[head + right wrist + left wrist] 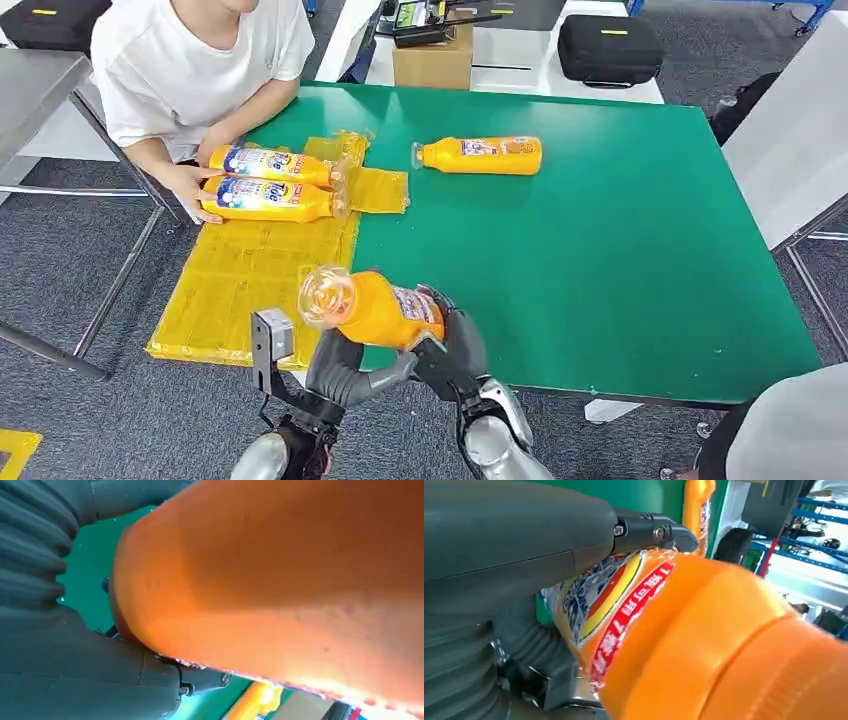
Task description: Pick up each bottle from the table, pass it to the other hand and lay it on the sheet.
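Head view, orange bottle (375, 308) gripped between both hands, right hand (455, 350) wrapped round its base, left hand (345, 368) fingers curled beneath its body, clear cap beyond the fingertips

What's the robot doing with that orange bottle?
Both robot hands are on one orange bottle above the table's near edge: the left hand and the right hand grip it together, mid hand-over. Two bottles already lie on the yellow sheet, where a person's hand touches them. One more bottle lies on the green table.
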Robot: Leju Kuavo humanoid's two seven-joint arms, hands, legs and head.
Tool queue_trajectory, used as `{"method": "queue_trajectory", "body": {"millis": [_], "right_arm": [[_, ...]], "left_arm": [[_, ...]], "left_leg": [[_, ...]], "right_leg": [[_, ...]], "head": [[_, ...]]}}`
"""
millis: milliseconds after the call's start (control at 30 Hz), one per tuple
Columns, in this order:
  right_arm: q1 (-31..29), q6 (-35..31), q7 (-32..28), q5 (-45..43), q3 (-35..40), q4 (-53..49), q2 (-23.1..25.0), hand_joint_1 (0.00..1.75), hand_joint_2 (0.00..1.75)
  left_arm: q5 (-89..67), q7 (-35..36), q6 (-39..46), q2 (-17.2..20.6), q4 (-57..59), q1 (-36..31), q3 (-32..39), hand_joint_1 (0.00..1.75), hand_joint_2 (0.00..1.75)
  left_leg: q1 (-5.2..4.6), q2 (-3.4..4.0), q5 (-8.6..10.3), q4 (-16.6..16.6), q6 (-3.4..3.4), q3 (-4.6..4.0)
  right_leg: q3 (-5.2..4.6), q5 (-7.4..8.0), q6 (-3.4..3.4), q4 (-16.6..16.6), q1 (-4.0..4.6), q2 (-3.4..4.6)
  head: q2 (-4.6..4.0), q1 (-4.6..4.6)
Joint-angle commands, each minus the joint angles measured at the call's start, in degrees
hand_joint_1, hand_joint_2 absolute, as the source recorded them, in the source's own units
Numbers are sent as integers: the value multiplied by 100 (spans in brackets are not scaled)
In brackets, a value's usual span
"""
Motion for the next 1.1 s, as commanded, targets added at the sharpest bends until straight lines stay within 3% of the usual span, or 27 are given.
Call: {"method": "queue_trajectory", "body": {"millis": [33,67,100,333,500,567,900,933,967,1000,1100], "right_arm": [[-478,77,-48,70,583,815,111,175,175],[-463,165,-133,-14,631,839,140,175,175],[-456,363,-272,-158,728,880,149,175,175],[-498,456,-355,-219,970,1018,128,175,175],[-519,532,-471,-374,1114,1049,92,175,175],[-510,542,-500,-397,1131,1043,76,175,175],[-495,487,-627,-527,1156,978,61,175,175],[-482,419,-620,-571,1139,949,80,40,175],[-466,328,-696,-584,1150,905,84,0,175],[-454,176,-785,-558,1162,845,79,0,0],[-371,-200,-946,-567,1098,693,83,0,0]], "left_arm": [[451,49,108,-5,336,-350,-110,141,175],[558,23,85,4,315,-369,-106,168,175],[786,-41,14,1,247,-353,-70,175,175],[1174,-95,-196,52,56,-294,-41,175,175],[1365,-115,-368,71,-69,-294,-28,175,175],[1374,-130,-375,72,-99,-294,-18,175,175],[1286,-240,-361,95,-97,-338,-61,175,175],[1198,-247,-310,110,-85,-351,-83,175,175],[1113,-264,-264,125,-68,-365,-108,175,175],[1000,-281,-185,138,-27,-402,-130,175,175],[641,-367,51,181,65,-518,-165,175,175]], "left_leg": [[3,3,-5,-4,-7,23],[2,6,-3,-3,-5,15],[5,6,-6,-4,-7,26],[9,3,-20,-4,-11,52],[3,-2,-2,-2,-4,12],[8,1,-15,2,-10,39],[7,-5,-6,-3,-6,21],[7,-7,-12,-2,-8,34],[5,-8,-6,-4,-6,24],[7,-9,-12,0,-9,35],[4,-8,-4,-2,-6,18]], "right_leg": [[23,-5,-10,-4,5,-3],[14,-2,-8,-3,3,1],[26,-6,-11,-5,7,-1],[54,-20,-18,-4,12,-7],[13,-4,-7,-1,4,-6],[42,-16,-15,0,10,-9],[24,-8,-10,-5,8,-12],[38,-15,-13,-4,9,-16],[27,-10,-10,-4,6,-15],[40,-17,-14,-2,9,-18],[21,-8,-9,-2,5,-14]], "head": [[0,0],[0,0],[0,2],[0,2],[0,-2],[0,0],[0,0],[0,0],[0,0],[0,0],[-2,0]]}}
